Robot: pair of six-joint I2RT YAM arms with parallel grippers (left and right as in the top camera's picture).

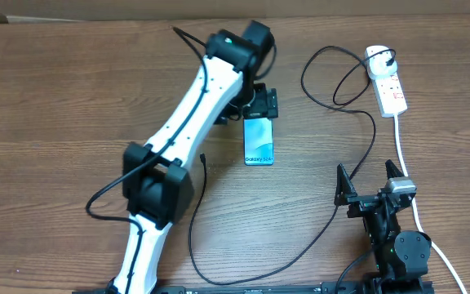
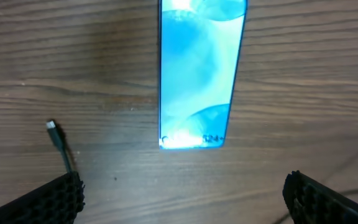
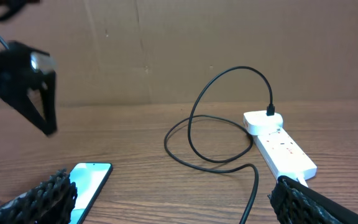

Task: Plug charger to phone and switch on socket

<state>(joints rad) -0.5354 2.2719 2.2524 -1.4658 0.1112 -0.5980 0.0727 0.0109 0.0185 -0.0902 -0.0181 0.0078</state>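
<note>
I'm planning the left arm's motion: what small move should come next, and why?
Probably lower the open left gripper over the phone and grasp it: it lies loose on the table beside the charger tip, not plugged in.

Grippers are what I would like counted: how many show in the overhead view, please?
2. The left gripper hangs mid-table, by the phone. The right gripper is at the near right, beside the white cord. Both are open, and none seems hidden.
</note>
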